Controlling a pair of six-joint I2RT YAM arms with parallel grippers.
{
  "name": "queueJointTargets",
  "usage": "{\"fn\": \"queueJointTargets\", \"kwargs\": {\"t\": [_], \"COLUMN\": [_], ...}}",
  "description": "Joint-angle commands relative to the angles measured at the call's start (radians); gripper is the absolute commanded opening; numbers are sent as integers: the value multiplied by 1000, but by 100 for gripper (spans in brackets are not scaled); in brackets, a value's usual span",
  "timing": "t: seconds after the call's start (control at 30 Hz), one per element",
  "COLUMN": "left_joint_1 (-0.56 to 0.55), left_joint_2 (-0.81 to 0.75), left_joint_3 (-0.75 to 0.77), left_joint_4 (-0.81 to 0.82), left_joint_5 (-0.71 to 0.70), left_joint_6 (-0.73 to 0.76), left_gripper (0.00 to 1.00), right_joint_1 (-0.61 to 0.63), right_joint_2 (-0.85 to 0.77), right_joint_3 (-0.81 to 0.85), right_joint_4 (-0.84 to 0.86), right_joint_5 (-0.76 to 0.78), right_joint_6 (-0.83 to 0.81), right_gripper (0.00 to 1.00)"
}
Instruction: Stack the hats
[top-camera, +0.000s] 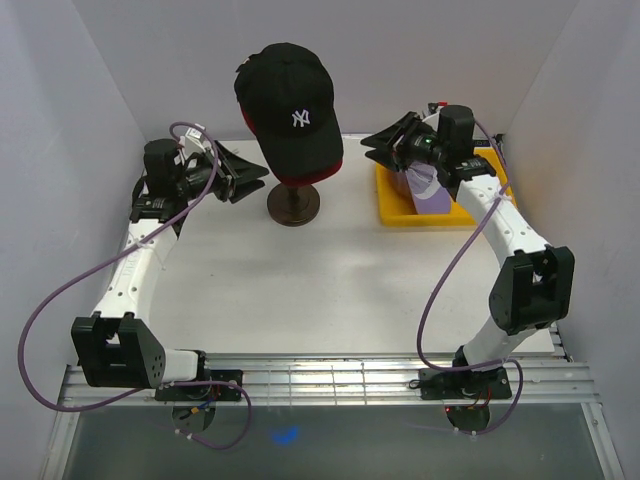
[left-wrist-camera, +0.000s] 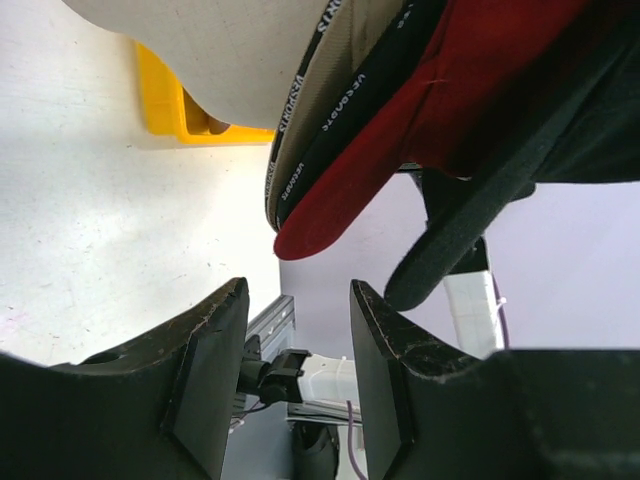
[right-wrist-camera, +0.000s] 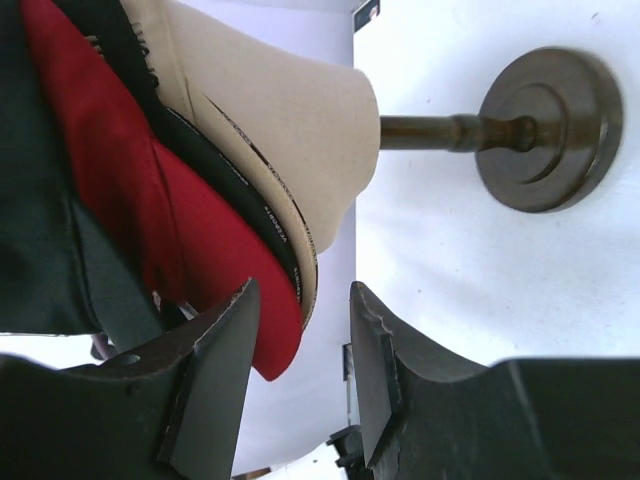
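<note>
A black cap with a white logo (top-camera: 292, 108) sits on top of the stack on the beige mannequin head. A red cap's edge (top-camera: 300, 181) shows beneath it. In the left wrist view I see the red brim (left-wrist-camera: 400, 130) and a black brim (left-wrist-camera: 450, 245) hanging above my fingers. The red cap also shows in the right wrist view (right-wrist-camera: 170, 225). A lavender cap (top-camera: 432, 188) lies in the yellow bin (top-camera: 392, 205). My left gripper (top-camera: 256, 177) is open and empty left of the stand. My right gripper (top-camera: 372, 146) is open and empty to the right of the stack.
The mannequin head (right-wrist-camera: 290, 110) stands on a dark post with a round base (top-camera: 294, 204), also seen in the right wrist view (right-wrist-camera: 550, 130). White walls close in on the left, right and back. The yellow bin shows in the left wrist view (left-wrist-camera: 165, 105).
</note>
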Motion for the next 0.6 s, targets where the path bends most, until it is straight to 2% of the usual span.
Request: {"fn": "queueJointTargets", "kwargs": {"t": [0.0,0.2,0.4,0.57], "left_joint_1": [13,31,105,128], "left_joint_2": [-22,-69,-39,116], "left_joint_3": [73,153,351,613], "left_joint_4": [-68,-212,-282,-267], "left_joint_5": [-13,-108,-203,-243], "left_joint_6": [69,175,235,218], "left_gripper": [55,53,53,53], "right_joint_1": [-40,-51,-27,41], "right_joint_2": [-50,-60,-138,-183], "right_joint_3": [91,255,213,140], "right_joint_4": [-99,-278,-203,-140], "right_joint_5": [39,122,97,91], "right_joint_6": [-132,-268,-236,-183], "right_gripper": [47,49,54,59]}}
